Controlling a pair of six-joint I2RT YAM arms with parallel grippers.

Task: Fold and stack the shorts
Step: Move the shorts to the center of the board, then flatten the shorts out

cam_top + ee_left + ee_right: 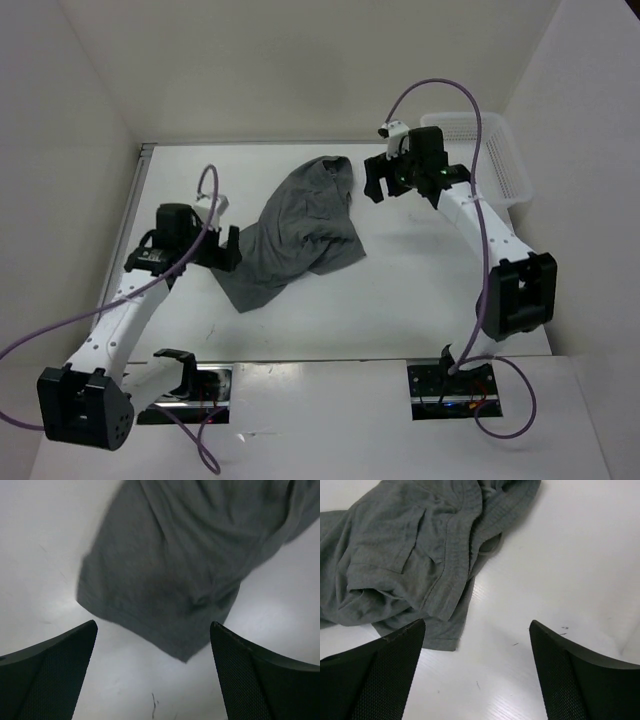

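White walls close in a white surface [420,290], where the shorts [300,235] lie crumpled and unfolded between the two hands. The left hand [230,250] hovers just beside a leg hem, its fingers [50,675] spread wide and grasping nothing; the cloth sits just ahead of them. The right hand [374,182] hangs near the waistband end, its fingers [580,675] likewise apart and empty, with the shorts ahead and to its left. Beyond the right hand stands a white basket [505,150].
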